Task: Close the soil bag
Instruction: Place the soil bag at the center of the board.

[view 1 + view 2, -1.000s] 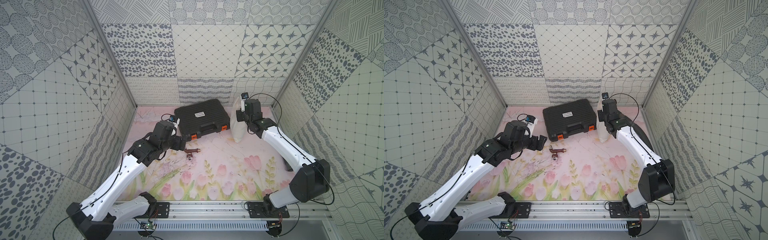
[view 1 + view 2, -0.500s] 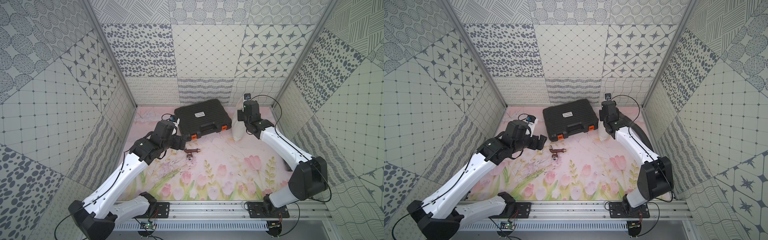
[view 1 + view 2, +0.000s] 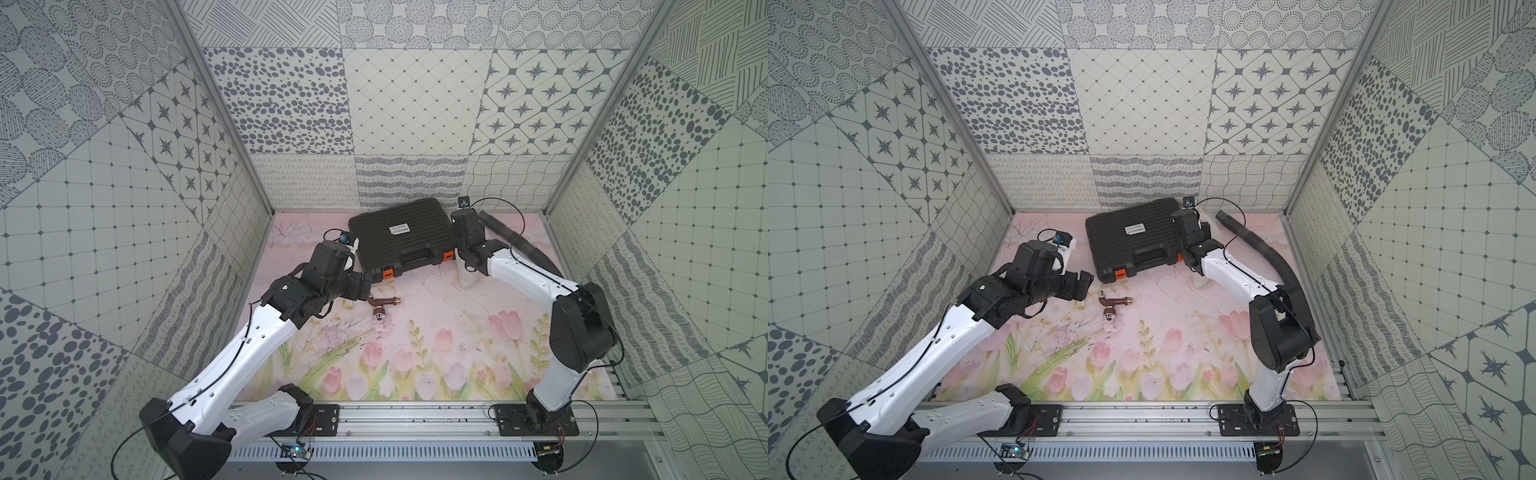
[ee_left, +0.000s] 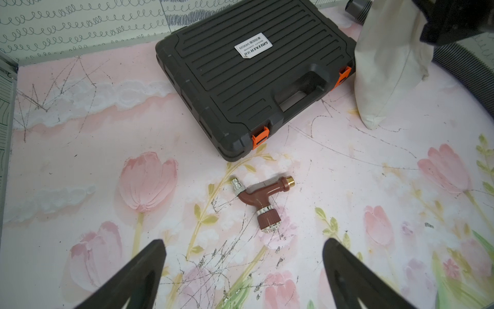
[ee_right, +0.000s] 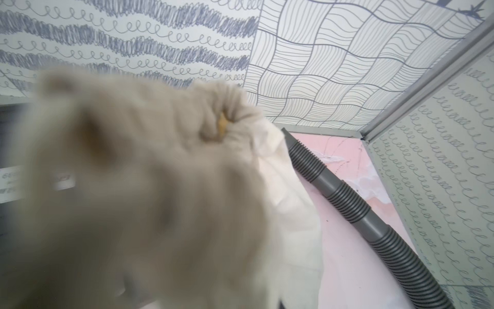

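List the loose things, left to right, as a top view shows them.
black tool case → soil bag → grey corrugated hose. The brown tap lies in front of the case, within its span, so it is left out.

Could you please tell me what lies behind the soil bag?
A grey corrugated hose lies on the mat behind the soil bag. The bag covers part of the hose, so whether the two touch cannot be seen.

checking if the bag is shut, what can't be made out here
- The cord: not visible; blurred cloth of the soil bag covers about the left half of the right wrist view.
- How the right gripper grips: cut by the left wrist view's edge, covered by its arm in both top views.
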`<state>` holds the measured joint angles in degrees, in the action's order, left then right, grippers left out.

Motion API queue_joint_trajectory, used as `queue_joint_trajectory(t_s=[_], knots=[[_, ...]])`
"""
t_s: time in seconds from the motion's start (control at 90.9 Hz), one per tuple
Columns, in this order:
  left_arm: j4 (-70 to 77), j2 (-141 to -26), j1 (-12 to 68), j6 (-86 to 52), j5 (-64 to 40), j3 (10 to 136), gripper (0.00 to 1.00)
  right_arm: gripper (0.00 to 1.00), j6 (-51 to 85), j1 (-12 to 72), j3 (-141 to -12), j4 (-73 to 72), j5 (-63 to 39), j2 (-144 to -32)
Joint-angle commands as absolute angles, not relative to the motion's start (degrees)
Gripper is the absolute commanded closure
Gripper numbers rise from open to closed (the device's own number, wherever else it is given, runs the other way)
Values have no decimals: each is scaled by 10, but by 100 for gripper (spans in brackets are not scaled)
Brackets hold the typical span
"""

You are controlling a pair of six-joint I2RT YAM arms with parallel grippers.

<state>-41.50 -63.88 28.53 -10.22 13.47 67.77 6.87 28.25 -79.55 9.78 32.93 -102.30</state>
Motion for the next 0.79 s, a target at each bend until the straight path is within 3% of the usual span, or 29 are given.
queue_joint_trajectory(t_s=[0.0,0.242,0.352,0.462,0.517,0.693,0.781], knots=[[-412,-632,281,-91,137,674,4,100,91,288,-828,52,261,-1050],[-418,-628,277,-87,140,671,4,98,107,284,-869,48,97,-1112],[-420,-627,277,-85,140,670,4,76,121,283,-875,52,44,-1134],[-419,-624,276,-86,141,666,4,39,135,280,-867,52,-7,-1137],[-419,-623,276,-86,140,663,4,25,135,281,-860,51,-27,-1131],[-415,-619,277,-89,141,658,4,5,133,283,-822,50,-44,-1085],[-411,-619,276,-92,139,659,4,3,134,282,-802,50,-66,-1053]])
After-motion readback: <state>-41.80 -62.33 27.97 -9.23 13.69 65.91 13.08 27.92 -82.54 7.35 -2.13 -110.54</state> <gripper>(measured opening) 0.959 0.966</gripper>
